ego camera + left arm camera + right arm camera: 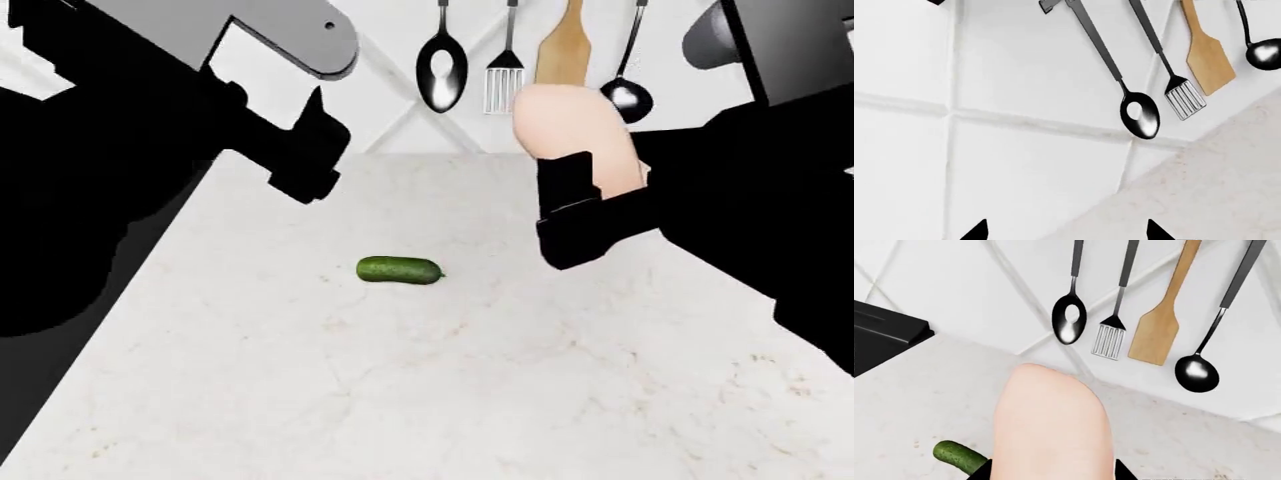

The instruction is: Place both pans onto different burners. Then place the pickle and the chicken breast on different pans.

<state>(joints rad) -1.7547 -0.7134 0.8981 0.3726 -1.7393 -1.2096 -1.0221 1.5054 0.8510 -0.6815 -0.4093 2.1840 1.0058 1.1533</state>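
Pale pink-beige, the chicken breast (577, 130) was raised above the counter in my right gripper (587, 215), whose fingers were pressed against its two sides; in the right wrist view the meat (1051, 425) filled the middle of the picture and stood out forward between the two dark fingertips at the lower edge. My left gripper (310, 150) hung in the air over the left part of the speckled stone countertop (400, 380) and carried nothing; in the left wrist view its two black fingertips (977, 231) were well apart, so its jaws were spread. The pickle (399, 270) lay on its side on the countertop, between the two grippers and nearer to me than both, touching neither of them. In the right wrist view the pickle (959, 456) was seen just beside the chicken breast and below it, partly hidden by the finger. On the white tiled wall (1021, 75) behind the counter hung a black spoon (442, 70), a slotted turner (503, 85), a wooden spatula (563, 45) and a black ladle (626, 95), side by side. A black flat edge (884, 332), perhaps the stovetop, showed at one side of the right wrist view. I could not see the pans or the burners in any picture.
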